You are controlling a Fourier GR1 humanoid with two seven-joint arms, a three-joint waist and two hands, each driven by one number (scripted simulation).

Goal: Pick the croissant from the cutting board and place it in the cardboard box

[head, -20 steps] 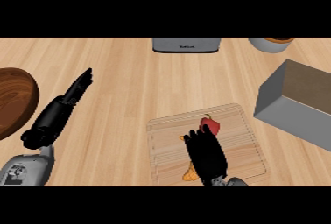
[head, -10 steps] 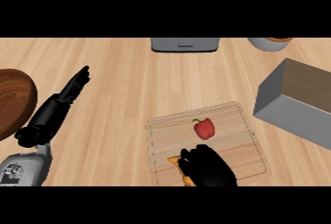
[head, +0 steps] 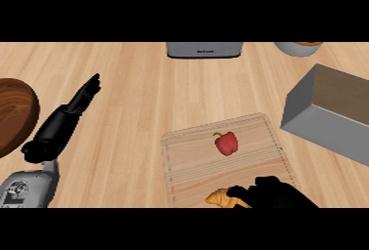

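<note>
- Croissant: mostly hidden under the right hand, only an orange-brown end showing at the cutting board's near edge.
- Right hand: cut off at the lower edge, forearm unseen.
- Cardboard box: cut off at the right edge.
- Wooden bowl: cut off at the left edge.
- Grey appliance and cup: cut off at the top, too little shown to identify.

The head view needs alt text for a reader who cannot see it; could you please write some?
The robot's right hand curls over a croissant at the near edge of a wooden cutting board, which also holds a red bell pepper. An open cardboard box stands to the right, and the left hand rests open at the left.
</note>
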